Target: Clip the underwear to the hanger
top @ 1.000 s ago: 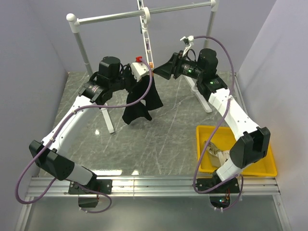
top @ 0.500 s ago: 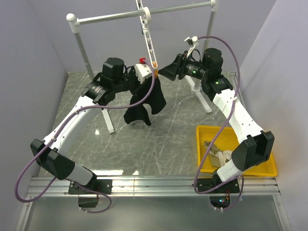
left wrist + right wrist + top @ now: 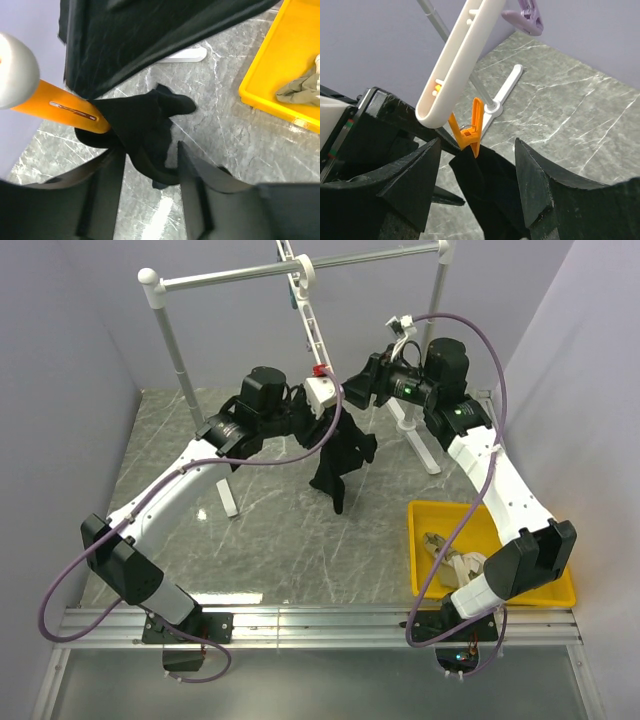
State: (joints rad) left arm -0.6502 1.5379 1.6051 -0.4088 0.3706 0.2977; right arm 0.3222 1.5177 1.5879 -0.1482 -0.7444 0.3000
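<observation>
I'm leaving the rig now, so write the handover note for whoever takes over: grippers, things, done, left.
The left gripper has its jaws open around the underwear at the lower end of the hanger.
The right gripper is open, jaws either side of the orange clip.
The hanger hangs on the rail; the fabric's top edge meets the clip's mouth, held there.
Done: garment raised to the clip. Left: move the grippers clear.

No legible text or markings anywhere.
</observation>
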